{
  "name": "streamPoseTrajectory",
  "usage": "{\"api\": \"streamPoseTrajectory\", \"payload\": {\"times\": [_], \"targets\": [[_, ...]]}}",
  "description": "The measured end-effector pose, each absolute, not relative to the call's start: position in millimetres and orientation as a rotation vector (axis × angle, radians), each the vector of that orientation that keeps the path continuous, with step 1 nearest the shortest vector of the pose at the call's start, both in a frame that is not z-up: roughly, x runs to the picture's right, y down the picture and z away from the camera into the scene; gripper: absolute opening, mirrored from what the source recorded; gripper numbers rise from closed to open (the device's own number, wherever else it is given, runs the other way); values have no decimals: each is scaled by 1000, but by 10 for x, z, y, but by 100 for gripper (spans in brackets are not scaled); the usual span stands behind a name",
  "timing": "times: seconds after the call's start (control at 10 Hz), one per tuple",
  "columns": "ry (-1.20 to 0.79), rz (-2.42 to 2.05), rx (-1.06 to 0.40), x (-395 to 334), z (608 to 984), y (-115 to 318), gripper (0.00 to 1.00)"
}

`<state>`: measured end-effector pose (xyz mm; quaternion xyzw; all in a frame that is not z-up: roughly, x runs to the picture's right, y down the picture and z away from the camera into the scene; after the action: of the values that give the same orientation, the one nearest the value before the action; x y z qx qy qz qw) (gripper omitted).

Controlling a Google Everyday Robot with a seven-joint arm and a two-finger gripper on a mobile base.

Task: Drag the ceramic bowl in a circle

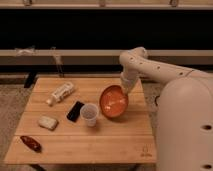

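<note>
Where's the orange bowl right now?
In the camera view, the ceramic bowl is held above the right part of the wooden table, just right of the white cup. The gripper is at its far right rim.

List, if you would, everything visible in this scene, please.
ceramic bowl: one, orange-red, right of table centre, tilted
cup: one, white, just left of the bowl
flat object: one, black, left of the cup
bottle: one, white, lying back left
packet: one, pale, left side
oblong item: one, dark red, front left corner
table: one, light wood, centre
arm: one, white, reaching from the right
gripper: one, white, at the bowl's back right rim
</note>
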<state>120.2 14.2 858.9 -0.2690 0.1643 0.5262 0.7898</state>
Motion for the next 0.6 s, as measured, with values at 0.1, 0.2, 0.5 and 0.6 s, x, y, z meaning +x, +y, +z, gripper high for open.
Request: {"api": "streamPoseTrajectory", "payload": {"times": [0.1,0.2,0.5,0.6], "targets": [[342,1114,-574,1064,8695,75,0],[334,1106,-574,979,8752,32,0],[316,1099,-554,779,9015,-222,0],[322,1108,-544,824,9093,-292,0]]}}
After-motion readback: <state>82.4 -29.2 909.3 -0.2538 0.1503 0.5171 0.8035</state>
